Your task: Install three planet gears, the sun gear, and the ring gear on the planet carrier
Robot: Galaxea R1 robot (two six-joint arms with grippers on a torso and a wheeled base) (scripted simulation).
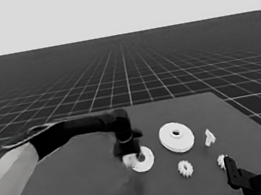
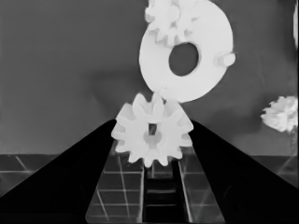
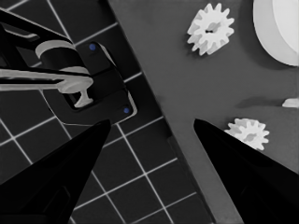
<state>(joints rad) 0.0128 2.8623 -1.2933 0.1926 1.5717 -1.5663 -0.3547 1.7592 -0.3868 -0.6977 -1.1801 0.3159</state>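
1. Left gripper point(image 2: 152, 135): your working tool, reaching in from the table's left. Fingers closed on one planet gear point(image 2: 152, 136), held by its toothed rim with the bore facing the wrist camera.
2. Smaller round part point(image 1: 142, 160): the planet carrier, flat on the table directly beneath that gripper. In the left wrist view it sits at 12 o'clock from the held gear, just beyond it, with one gear point(image 2: 166, 18) already seated at its far edge and a bare peg point(image 2: 227, 59) at 3 o'clock of its hole.
3. Larger round part point(image 1: 176, 137): at 2 o'clock of the carrier, apart.
4. Loose gears point(image 1: 185, 168): two, near the right end.
5. Right gripper point(image 3: 152, 123): parked at the lower right corner, fingers spread, empty.
6. Markings: none legible.
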